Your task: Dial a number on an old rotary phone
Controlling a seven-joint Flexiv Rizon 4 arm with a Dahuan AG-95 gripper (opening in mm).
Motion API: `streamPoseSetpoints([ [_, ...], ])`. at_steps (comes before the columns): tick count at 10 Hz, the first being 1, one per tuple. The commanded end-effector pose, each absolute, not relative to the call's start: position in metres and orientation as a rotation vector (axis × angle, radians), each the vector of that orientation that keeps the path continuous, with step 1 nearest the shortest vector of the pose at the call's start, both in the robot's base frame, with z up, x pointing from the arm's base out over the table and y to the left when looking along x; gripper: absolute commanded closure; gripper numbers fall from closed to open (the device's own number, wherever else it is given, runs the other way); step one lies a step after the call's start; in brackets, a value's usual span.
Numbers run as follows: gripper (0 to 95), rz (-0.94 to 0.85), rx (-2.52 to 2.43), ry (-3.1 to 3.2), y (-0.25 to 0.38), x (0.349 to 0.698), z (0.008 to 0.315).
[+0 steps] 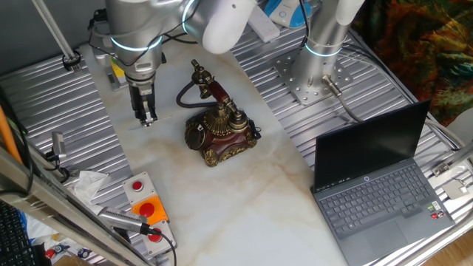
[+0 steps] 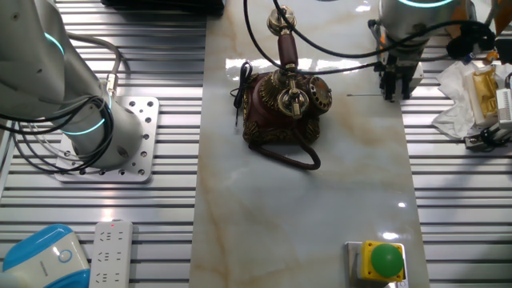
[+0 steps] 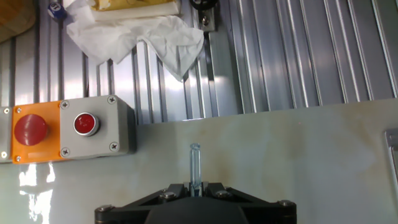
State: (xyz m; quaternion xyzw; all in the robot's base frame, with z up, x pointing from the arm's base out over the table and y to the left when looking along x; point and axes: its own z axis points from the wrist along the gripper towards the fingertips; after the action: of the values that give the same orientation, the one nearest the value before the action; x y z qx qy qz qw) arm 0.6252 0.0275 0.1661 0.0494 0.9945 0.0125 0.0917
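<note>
Beside the phone [image 1: 219,125] — end effector [image 1: 148,118] closed.

The desk [image 1: 244,214] is showing a pale marbled slab flanked by ribbed metal panels. The old rotary phone [image 1: 219,133] is standing on the slab near its middle, handset lying on the cradle. A laptop [image 1: 380,188] is sitting open at 1 corner. A button box [image 3: 62,127] with 3 red buttons is resting at the slab's edge, with crumpled tissue [image 3: 140,34] lying beyond on the ribbing.
</note>
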Motion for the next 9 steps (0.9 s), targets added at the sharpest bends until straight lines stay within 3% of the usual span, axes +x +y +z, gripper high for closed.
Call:
streamPoseSetpoints([
  [1, 95.0, 0.042, 0.164, 2.953, 0.028, 0.625, 0.166],
  [9, 95.0, -0.075, 0.338, 2.882, 0.029, 0.596, 0.174],
])
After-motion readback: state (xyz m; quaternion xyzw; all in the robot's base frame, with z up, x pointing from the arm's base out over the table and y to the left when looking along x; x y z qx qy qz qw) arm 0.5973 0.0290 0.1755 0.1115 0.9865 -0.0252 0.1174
